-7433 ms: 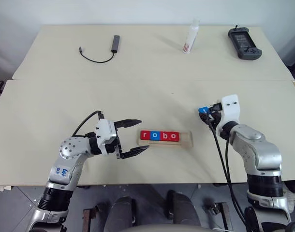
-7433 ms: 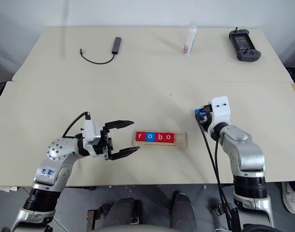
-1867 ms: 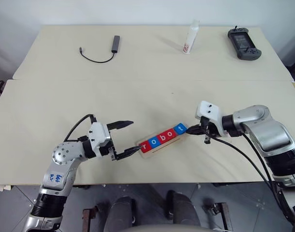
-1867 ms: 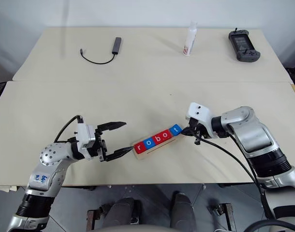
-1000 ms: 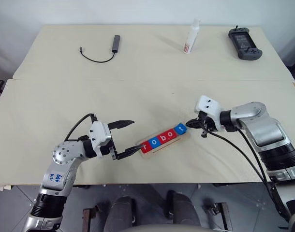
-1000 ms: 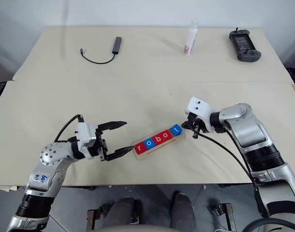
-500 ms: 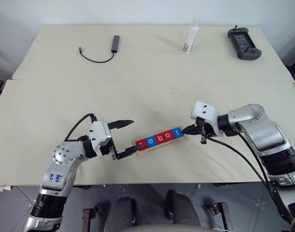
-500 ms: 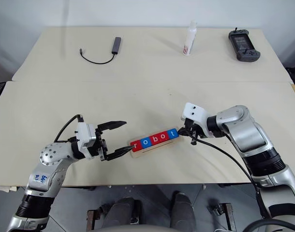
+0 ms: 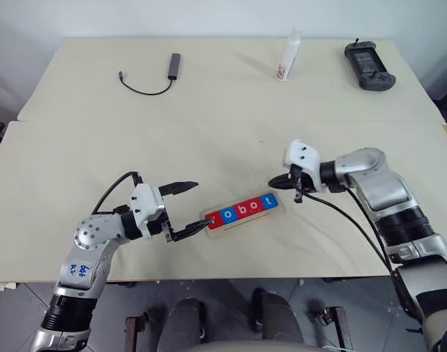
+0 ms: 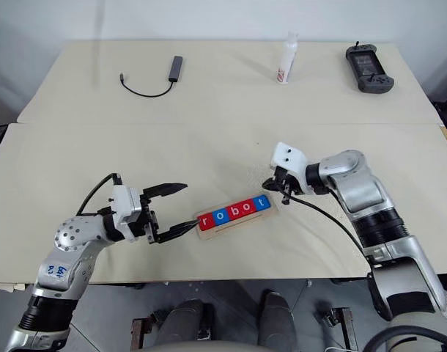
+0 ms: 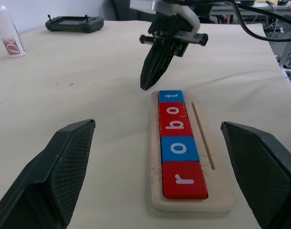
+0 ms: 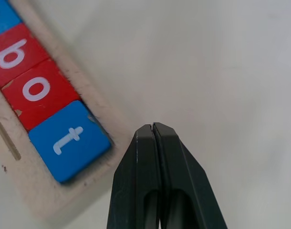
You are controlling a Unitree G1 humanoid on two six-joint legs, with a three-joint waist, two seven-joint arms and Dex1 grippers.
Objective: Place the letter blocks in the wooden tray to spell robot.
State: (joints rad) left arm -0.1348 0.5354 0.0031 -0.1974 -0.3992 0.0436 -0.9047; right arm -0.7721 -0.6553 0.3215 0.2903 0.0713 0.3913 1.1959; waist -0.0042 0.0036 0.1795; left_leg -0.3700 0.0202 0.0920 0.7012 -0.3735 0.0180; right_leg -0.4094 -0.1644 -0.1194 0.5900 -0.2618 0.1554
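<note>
Now right pincer [image 12: 153,128] pressed together, empty, beside wooden tray [image 9: 273,212]; left pincer [image 9: 193,208] spread wide, empty

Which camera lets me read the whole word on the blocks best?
The left wrist view: all five blocks fill it close up, spelling robot. Both eye views show them small; the right wrist view catches just the last few.

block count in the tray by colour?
In the wooden tray:
Red letter blocks: 3 (r, b, second o)
Blue letter blocks: 2 (first o, t)
Total: 5
</note>
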